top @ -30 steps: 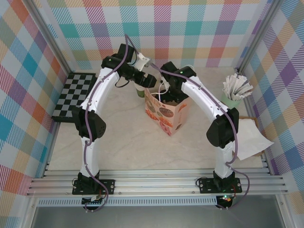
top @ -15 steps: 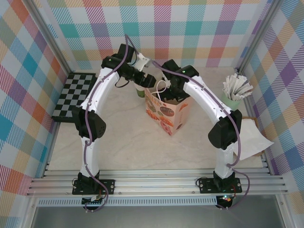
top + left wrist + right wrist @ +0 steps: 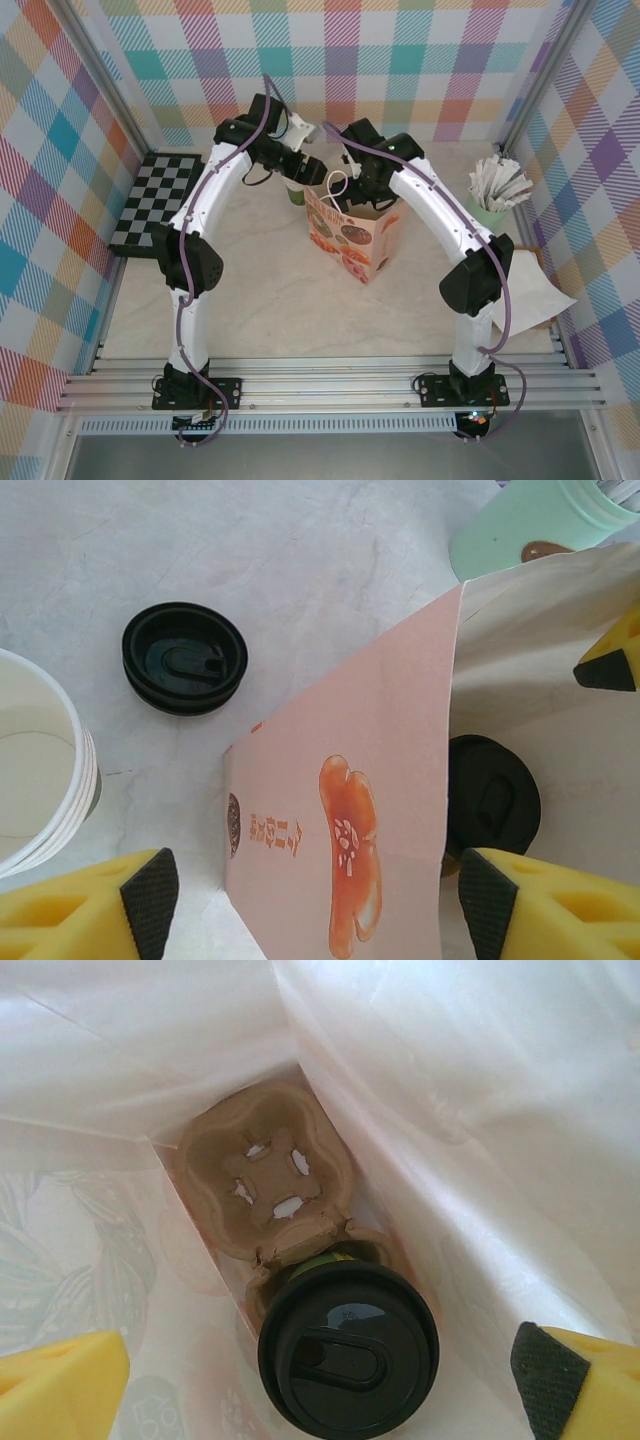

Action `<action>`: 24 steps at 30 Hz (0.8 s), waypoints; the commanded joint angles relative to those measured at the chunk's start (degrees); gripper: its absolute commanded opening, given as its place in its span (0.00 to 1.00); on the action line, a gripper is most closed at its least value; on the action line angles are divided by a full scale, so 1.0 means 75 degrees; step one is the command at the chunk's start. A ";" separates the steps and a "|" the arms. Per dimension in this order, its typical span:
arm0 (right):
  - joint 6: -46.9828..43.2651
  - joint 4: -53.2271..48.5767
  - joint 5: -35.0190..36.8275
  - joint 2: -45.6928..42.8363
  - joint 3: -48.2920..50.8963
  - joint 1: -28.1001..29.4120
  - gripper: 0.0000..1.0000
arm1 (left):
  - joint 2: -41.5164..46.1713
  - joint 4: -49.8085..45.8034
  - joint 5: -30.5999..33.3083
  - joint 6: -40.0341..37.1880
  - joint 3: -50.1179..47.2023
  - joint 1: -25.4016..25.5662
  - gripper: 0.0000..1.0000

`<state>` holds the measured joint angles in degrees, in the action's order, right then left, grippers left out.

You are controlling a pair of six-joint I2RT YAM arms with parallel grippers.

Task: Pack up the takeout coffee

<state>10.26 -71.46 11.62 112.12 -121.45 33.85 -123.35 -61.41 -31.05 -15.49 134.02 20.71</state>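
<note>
Yellow fingers (image 3: 60, 910) of left gripper (image 3: 318, 900) spread wide, straddling paper bag (image 3: 352, 238) wall; left arm arched, unchanged. Takeout coffee (image 3: 348, 1348) sits lidded in cardboard carrier (image 3: 262, 1175) inside bag. Right gripper (image 3: 320, 1345), fingers wide, has drawn back since 1.0 s ago; elbow shifted right.

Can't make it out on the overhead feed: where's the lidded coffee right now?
Right wrist view: the lidded coffee sits inside the paper bag, in the cardboard carrier, beside its empty slot.
</note>
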 commanded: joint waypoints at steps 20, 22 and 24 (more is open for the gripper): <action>-0.1166 0.1586 0.0404 -0.1116 0.1019 0.0245 1.00 | 0.0415 -0.0143 -0.0226 0.0187 -0.0191 -0.0080 0.21; -0.1266 0.1661 0.0407 -0.1140 0.1032 0.0245 1.00 | 0.0450 -0.0138 -0.0229 0.0194 -0.0203 -0.0078 0.17; -0.1352 0.1758 0.0410 -0.1172 0.1040 0.0245 1.00 | 0.0485 -0.0121 -0.0231 0.0208 -0.0222 -0.0078 0.15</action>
<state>2.42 -61.25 14.37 105.30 -114.30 35.46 -122.50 -61.39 -32.45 -14.13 133.21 20.53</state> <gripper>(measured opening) 0.999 0.159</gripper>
